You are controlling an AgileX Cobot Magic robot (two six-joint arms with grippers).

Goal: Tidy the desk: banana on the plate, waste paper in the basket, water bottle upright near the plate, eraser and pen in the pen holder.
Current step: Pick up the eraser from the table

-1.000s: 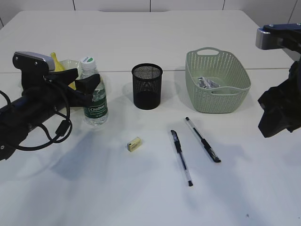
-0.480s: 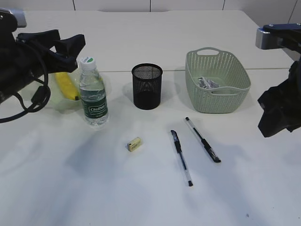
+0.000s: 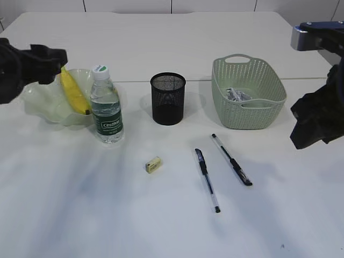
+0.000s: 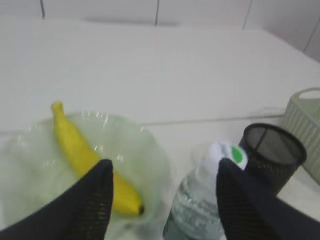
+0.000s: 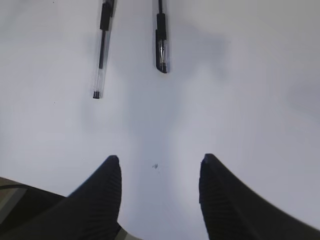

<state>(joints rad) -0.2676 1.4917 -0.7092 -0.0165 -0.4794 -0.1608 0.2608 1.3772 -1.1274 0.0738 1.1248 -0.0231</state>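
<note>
The banana (image 3: 74,91) lies in the pale green plate (image 3: 37,102). The water bottle (image 3: 106,105) stands upright next to the plate. The waste paper (image 3: 236,95) lies in the sage-green basket (image 3: 248,115). The eraser (image 3: 153,164) and two pens (image 3: 207,173) (image 3: 231,159) lie on the desk (image 3: 161,226) in front of the black mesh pen holder (image 3: 168,98). My left gripper (image 3: 54,56) is open and empty, raised at the far left above the plate; its view shows the banana (image 4: 82,152) and bottle (image 4: 200,205) below its jaws (image 4: 162,170). My right gripper (image 5: 160,160) is open and empty over bare desk, short of the pens (image 5: 102,45) (image 5: 161,42).
The right arm (image 3: 317,115) hangs at the right edge, beside the basket. The pen holder (image 4: 272,150) and the basket's rim (image 4: 302,117) show at the right of the left wrist view.
My left gripper has drawn back up and to the left, away from the bottle, which stays standing. The plate and banana have come mostly into view. The right arm has barely moved.
</note>
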